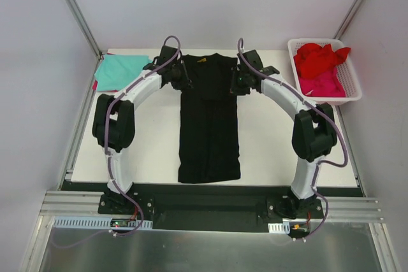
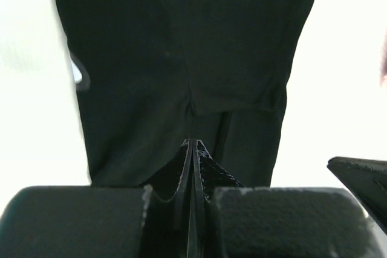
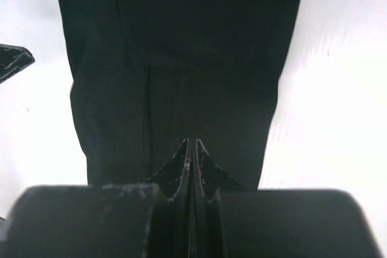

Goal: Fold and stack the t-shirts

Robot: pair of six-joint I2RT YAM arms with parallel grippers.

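Top external: both jaws shut and empty above black t-shirt [image 1: 209,125]; teal t-shirt [image 1: 120,71] left; basket [image 1: 354,81], red t-shirt [image 1: 320,58] right.

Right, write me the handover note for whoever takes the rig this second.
Left tool: shut, empty, above the black shirt's left side.
Right tool: shut, empty, above its right side.
Black shirt: flat mid-table as a long narrow strip, sides seemingly folded in.
Teal shirt: lies flat at the table's far left, looks folded.
Red shirt and pink shirt: crumpled in the basket, far right.
Done: teal, it seems; black narrowed.
Left: fold black end over end, stack it, then red and pink.
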